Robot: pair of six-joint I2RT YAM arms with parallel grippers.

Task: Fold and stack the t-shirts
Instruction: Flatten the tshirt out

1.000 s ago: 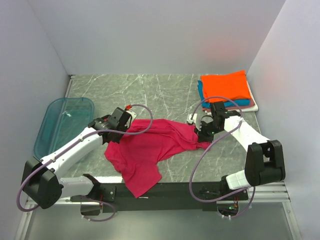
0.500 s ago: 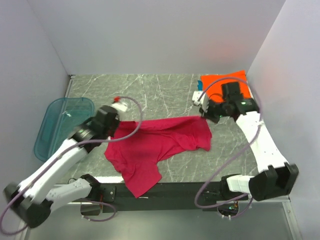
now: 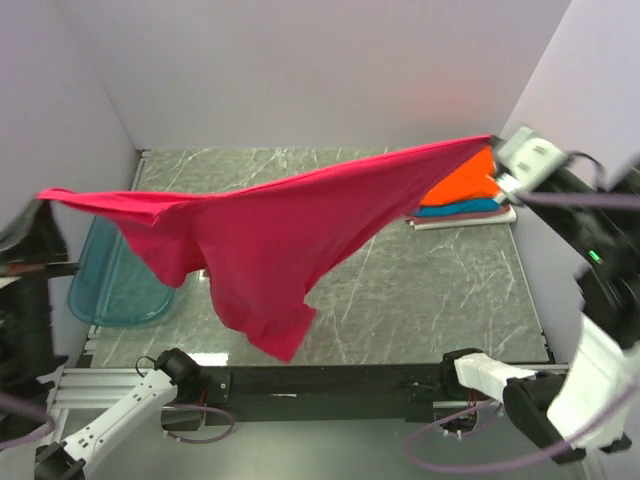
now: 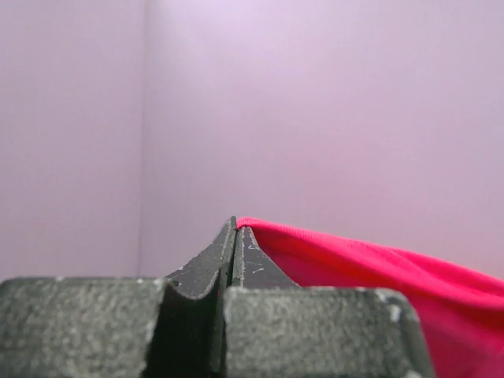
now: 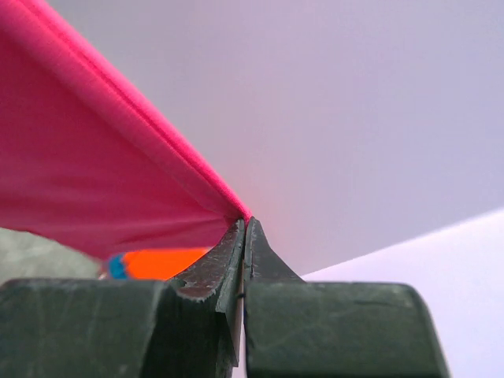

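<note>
The magenta-red t-shirt [image 3: 260, 235] hangs in the air, stretched wide between both grippers high above the table. My left gripper [image 3: 40, 196] is shut on its left corner at the far left edge; in the left wrist view the jaws [image 4: 236, 228] pinch the red cloth [image 4: 378, 276]. My right gripper [image 3: 494, 142] is shut on the right corner at the upper right; the right wrist view shows its jaws [image 5: 244, 222] closed on the cloth [image 5: 79, 165]. A folded stack with the orange shirt [image 3: 465, 183] on top, teal-blue and white below, lies at the back right.
A translucent blue plastic tray [image 3: 110, 290] sits at the table's left, partly hidden by the hanging shirt. The marble table top [image 3: 420, 290] shows beneath. Grey walls close in left, back and right.
Both arms have risen sharply and spread apart. The magenta-red shirt went from lying on the table to hanging stretched in the air between the grippers.
</note>
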